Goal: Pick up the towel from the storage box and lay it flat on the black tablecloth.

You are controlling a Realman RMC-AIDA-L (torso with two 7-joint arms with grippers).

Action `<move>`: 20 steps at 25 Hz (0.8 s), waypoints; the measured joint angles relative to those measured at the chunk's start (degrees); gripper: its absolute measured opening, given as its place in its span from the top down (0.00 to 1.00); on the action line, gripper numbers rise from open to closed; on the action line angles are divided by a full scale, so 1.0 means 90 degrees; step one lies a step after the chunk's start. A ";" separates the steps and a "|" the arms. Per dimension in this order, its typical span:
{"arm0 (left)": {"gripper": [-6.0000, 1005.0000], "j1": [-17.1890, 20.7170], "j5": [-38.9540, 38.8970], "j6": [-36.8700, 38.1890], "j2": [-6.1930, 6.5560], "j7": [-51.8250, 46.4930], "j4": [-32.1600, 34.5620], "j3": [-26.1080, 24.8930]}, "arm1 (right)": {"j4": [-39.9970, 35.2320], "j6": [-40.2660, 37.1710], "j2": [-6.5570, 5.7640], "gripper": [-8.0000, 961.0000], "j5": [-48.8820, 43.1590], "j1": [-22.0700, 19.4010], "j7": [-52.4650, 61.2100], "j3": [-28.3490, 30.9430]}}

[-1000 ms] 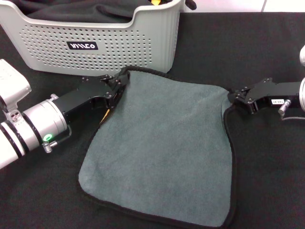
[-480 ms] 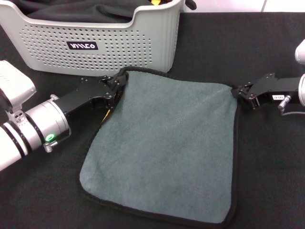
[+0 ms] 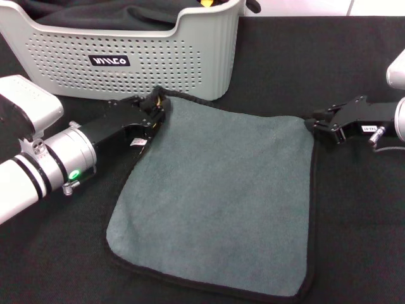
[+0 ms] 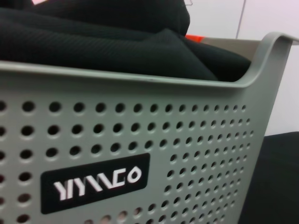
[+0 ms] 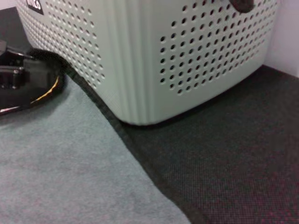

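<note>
The grey-green towel (image 3: 218, 196) lies spread on the black tablecloth (image 3: 354, 215), just in front of the light grey storage box (image 3: 190, 60). My left gripper (image 3: 154, 107) is opening slightly at the towel's far left corner, close to the box's front wall. At the far right corner my right gripper (image 3: 313, 123) is shut on the towel's black edging, low over the cloth. The right wrist view shows the towel (image 5: 56, 154) running up to the storage box (image 5: 163, 56), with the left gripper (image 5: 11, 79) at its corner. The left wrist view is filled by the storage box (image 4: 187, 154).
A dark black fabric bundle (image 3: 107, 16) fills the box and also shows as the dark bundle (image 4: 117, 42) over its rim. A yellow item (image 3: 207, 2) peeks out at the box's back. Bare tablecloth (image 5: 233, 154) stretches to the right of the box.
The right gripper drew its corner outward to the right, so the towel's right side now lies straight and flat. The left arm shifted slightly toward the box, still at its corner.
</note>
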 joint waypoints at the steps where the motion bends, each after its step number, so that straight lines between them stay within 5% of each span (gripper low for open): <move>1: 0.80 0.0013 -0.0067 -0.0007 0.0000 0.0005 0.0000 -0.0015 | -0.0019 0.0023 0.0002 0.90 0.0000 -0.0016 -0.0008 0.0000; 7: 0.57 0.0305 -0.0620 0.0049 0.0001 0.0403 0.0021 -0.0015 | -0.0450 0.0050 -0.0002 0.66 0.0011 -0.0296 -0.0019 -0.0001; 14: 0.36 0.0700 -0.0753 0.0202 0.0051 0.0480 0.0147 -0.0008 | -0.1767 -0.0079 0.0003 0.36 0.0268 -0.1207 -0.0034 -0.0006; 20: 0.16 0.1291 0.0097 0.1349 0.0195 -0.0710 0.1042 0.0053 | -0.2600 -0.1233 -0.0016 0.12 0.0693 -0.1702 -0.0282 -0.0018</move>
